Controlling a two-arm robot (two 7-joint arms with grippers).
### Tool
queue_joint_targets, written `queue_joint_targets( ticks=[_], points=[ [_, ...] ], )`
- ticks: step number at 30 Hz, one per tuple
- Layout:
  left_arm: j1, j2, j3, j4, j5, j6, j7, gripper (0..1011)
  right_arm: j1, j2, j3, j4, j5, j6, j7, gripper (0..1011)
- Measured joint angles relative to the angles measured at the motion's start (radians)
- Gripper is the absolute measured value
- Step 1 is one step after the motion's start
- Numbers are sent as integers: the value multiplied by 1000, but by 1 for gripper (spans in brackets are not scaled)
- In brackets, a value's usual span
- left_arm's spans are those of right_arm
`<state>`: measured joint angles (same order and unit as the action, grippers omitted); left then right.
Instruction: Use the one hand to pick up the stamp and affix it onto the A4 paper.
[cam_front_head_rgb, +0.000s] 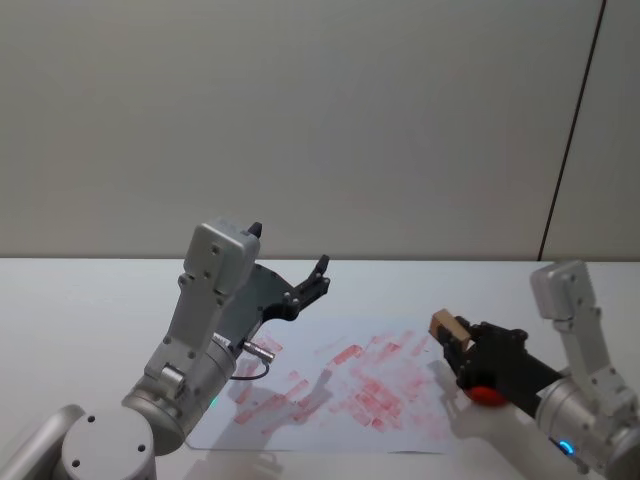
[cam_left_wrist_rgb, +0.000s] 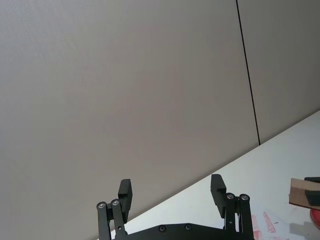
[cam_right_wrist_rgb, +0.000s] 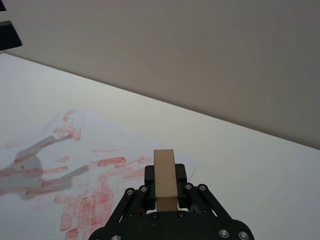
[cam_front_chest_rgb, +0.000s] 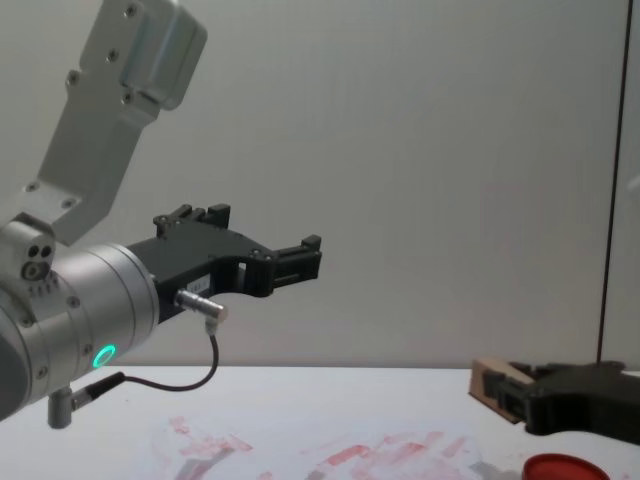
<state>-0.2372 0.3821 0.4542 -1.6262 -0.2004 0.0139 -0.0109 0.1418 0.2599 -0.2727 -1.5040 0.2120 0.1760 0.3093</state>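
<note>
My right gripper (cam_front_head_rgb: 455, 338) is shut on the stamp (cam_front_head_rgb: 444, 325), a light-tan wooden block that sticks out past the black fingers (cam_right_wrist_rgb: 180, 176). It hovers at the right edge of the A4 paper (cam_front_head_rgb: 340, 385), a white sheet smeared with red marks. The stamp (cam_right_wrist_rgb: 164, 177) points over the paper (cam_right_wrist_rgb: 75, 170) in the right wrist view, and it shows in the chest view (cam_front_chest_rgb: 492, 385) above the table. My left gripper (cam_front_head_rgb: 318, 278) hangs open in the air above the paper's far left part, holding nothing; its fingers (cam_left_wrist_rgb: 218, 188) stand wide apart.
A round red ink pad (cam_front_head_rgb: 486, 393) lies under my right gripper, right of the paper, seen too in the chest view (cam_front_chest_rgb: 565, 468). The white table (cam_front_head_rgb: 80, 320) runs back to a plain grey wall.
</note>
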Motion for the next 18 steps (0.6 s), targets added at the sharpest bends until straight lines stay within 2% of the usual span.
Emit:
queue_joint_targets(
  ticks=[18],
  points=[
    [0, 0, 0, 0, 0, 0, 0, 1002, 10, -32, -47, 47, -69, 20, 34, 217]
  ],
)
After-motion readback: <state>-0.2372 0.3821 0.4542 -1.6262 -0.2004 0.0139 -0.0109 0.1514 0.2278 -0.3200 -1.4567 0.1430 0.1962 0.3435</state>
